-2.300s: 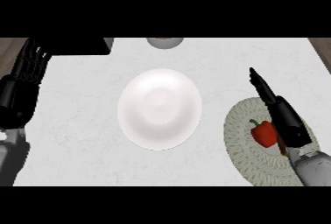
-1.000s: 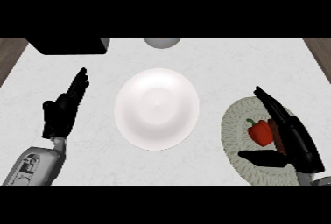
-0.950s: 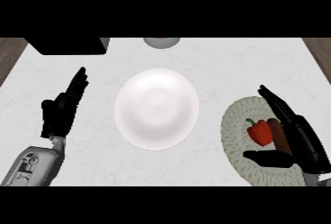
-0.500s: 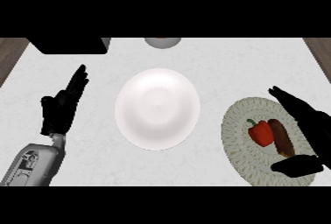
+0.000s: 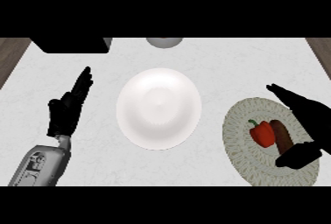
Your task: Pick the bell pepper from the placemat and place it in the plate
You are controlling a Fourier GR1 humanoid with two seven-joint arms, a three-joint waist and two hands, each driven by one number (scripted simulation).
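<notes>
Right hand [image 5: 309, 117] lower beside bell pepper [image 5: 262, 133]

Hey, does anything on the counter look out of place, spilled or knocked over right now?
Nothing stands out. The red bell pepper lies on the round placemat beside the right hand, whose fingers are spread around the brown object next to it. The white plate sits empty mid-counter, and the left hand rests open at the left.

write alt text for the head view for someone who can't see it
A red bell pepper lies on a round placemat at right, the right hand open around the brown object next to it. A white plate sits mid-counter; the left hand rests open at left.
</notes>
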